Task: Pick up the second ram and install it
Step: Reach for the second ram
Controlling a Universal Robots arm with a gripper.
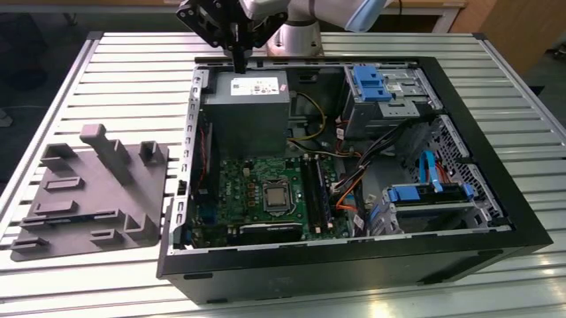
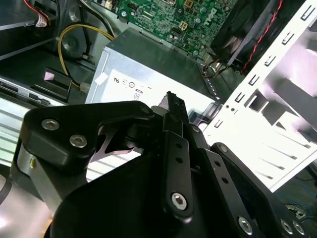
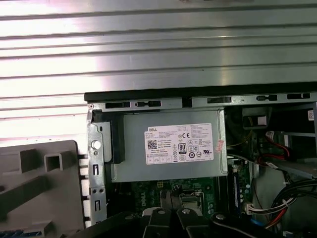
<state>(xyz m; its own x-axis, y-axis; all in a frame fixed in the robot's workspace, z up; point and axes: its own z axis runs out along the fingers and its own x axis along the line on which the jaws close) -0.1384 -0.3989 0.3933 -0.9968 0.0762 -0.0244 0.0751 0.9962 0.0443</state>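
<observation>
Above the case (image 1: 354, 265) rim, at the top of the exterior view, the arm (image 1: 309, 13) reaches in, its upper part cut off by the frame. The gripper (image 1: 238, 66) hangs straight down over the power supply (image 1: 248, 99). Its fingers read as one narrow dark bar, pressed together, with nothing between them. The ram (image 1: 75, 216) is well apart from it, off to the exterior view's left. It stands on edge in a slot of the grey holder (image 1: 89, 199) on the slatted table (image 1: 132, 86), outside the case. Its long axis runs roughly along the exterior view's left-to-right line. Little more than a dark bluish strip shows; chips cannot be made out. Inside the case, the black slots (image 1: 316, 192) run beside the motherboard (image 1: 256, 185); what sits in them is hard to tell.

Second wrist view: the gripper (image 2: 171, 96) body blocks most of the frame. The fingers meet at one tip, shut on nothing, over the power supply (image 2: 148, 64). Beyond it lie the motherboard (image 2: 173, 20) and a yellow cable (image 2: 74, 39).

First wrist view: the gripper (image 3: 171, 191) tip pokes up from the lower edge, fingers together. It overlaps the motherboard (image 3: 138, 196) just past the power supply (image 3: 173, 148). The holder (image 3: 39, 188) is cut off at the corner. A blue strip (image 3: 20, 232) shows at its cropped edge, too little to identify. The table (image 3: 148, 49) slats run across behind the case.
</observation>
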